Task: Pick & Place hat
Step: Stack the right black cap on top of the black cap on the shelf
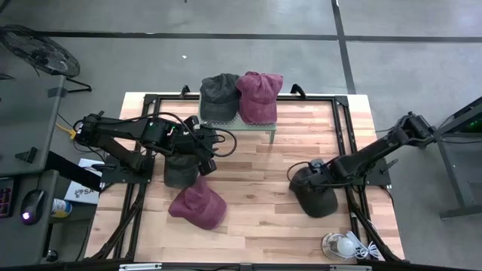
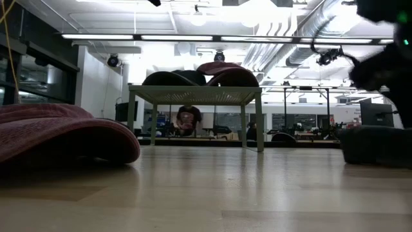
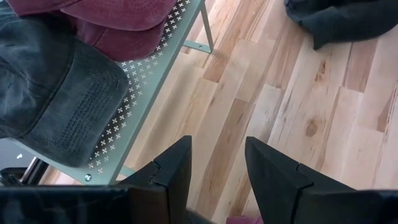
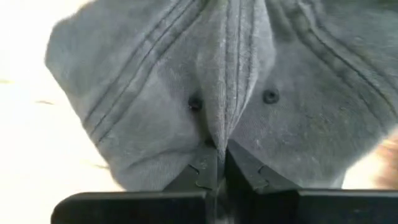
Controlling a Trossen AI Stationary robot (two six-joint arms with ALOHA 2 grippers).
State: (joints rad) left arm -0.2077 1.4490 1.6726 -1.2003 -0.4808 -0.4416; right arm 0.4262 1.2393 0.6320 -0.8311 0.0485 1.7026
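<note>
A grey concrete floor (image 1: 248, 64) with dark seams surrounds the pale wooden worktop (image 1: 256, 173). At the far left a round fan (image 1: 39, 51) stands on the floor. To the left, a side desk (image 1: 22, 188) carries a computer mouse (image 1: 32, 205). In the low view, long ceiling lights (image 2: 96, 37) and ducts (image 2: 293, 32) run above a bright, open room.

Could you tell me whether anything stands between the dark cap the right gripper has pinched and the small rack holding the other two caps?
Nothing visible does. The right gripper is shut on the dark cap, and bare table lies between it and the rack. The rack's top already carries a grey cap and a maroon cap.
</note>
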